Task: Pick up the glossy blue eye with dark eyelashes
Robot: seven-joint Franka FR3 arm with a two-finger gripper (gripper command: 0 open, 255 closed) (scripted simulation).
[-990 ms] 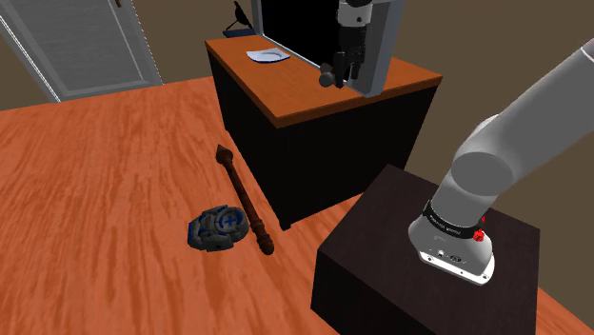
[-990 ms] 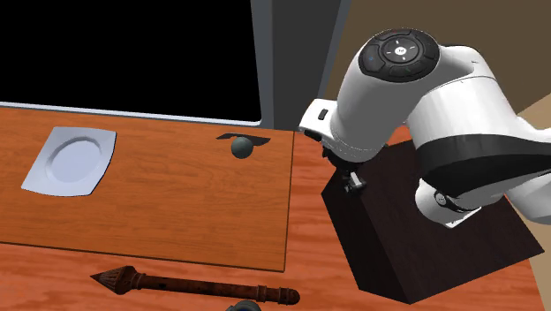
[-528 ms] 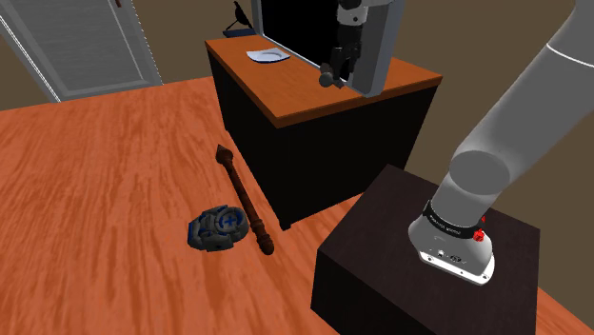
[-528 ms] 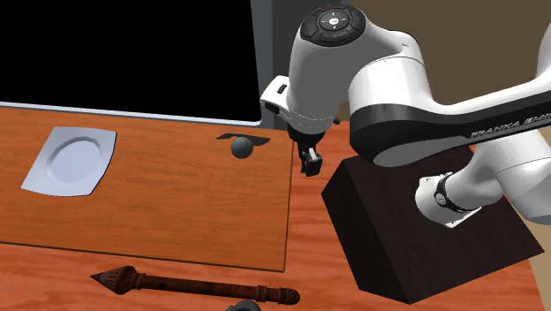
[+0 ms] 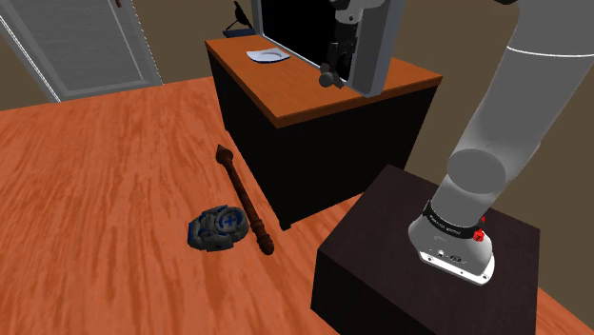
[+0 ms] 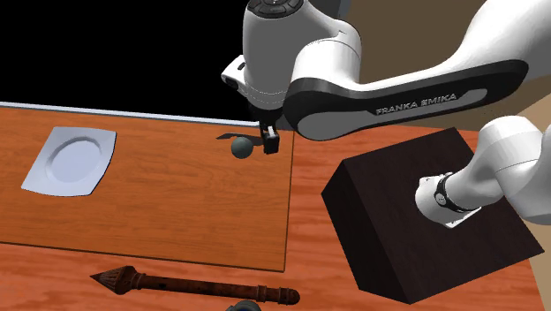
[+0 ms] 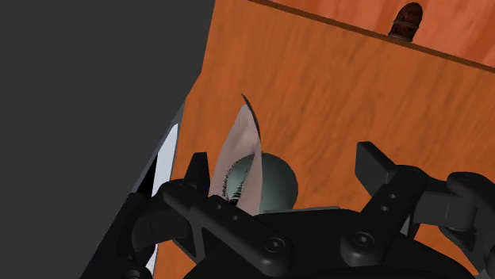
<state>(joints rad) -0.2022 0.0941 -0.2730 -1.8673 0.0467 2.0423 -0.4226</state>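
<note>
Gripper [image 6: 267, 141], fingers spread, hangs at upper middle of the second exterior view over the desk [image 6: 177, 208], dark grey eye [image 6: 241, 147] just left of it.

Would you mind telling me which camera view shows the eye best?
The wrist view: the eye lies close before the open hand, pale lid and dark lashes plain. The shoulder and second exterior views show a small dark ball on the cabinet.
</note>
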